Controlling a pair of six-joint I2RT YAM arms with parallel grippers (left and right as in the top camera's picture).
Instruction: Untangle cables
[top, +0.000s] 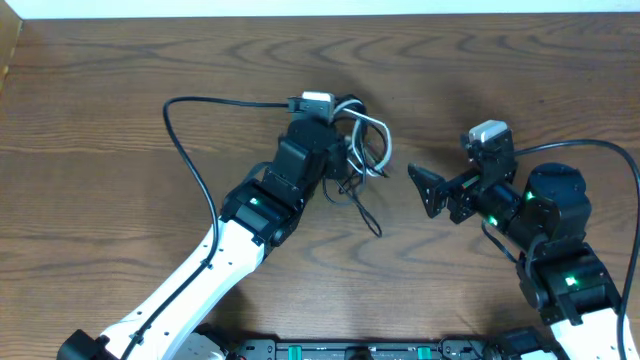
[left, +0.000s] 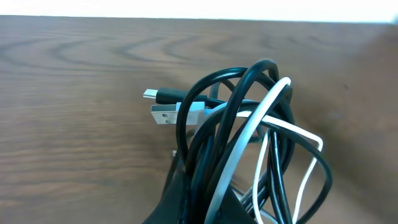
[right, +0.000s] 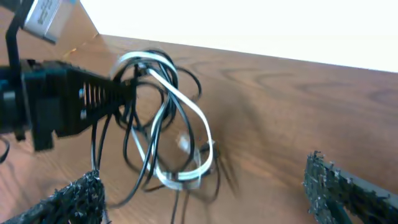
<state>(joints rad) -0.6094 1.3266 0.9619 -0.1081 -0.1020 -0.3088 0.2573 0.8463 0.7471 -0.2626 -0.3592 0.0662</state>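
The left gripper (right: 121, 93) is clamping down tight on the cables (top: 366, 148), with its jaws pinched together around several strands at once. It's holding the bundle near the middle of the table, a bit toward the far edge. The right gripper (top: 420, 190) is sitting just to the right of the bundle with its jaws spread wide. It isn't holding or touching anything, and its fingertips are pointing at the tangle across a small gap.

The cables themselves are looking like a proper knot: black and white cords looping through each other. In the right wrist view a long white loop (right: 186, 130) is hanging down (it's hard to tell whether it's resting on the wood or just above it). One thin black strand (top: 368, 218) is trailing out toward the near side of the table. Two plug ends are poking out of the left side of the bundle in the left wrist view: a silver USB plug (left: 164, 116) and, just above it, a smaller black plug (left: 159, 95).

All of this is happening on a dark brown wood-grain table (top: 100, 90), with a plain white strip (top: 320, 6) running along beyond its far edge.
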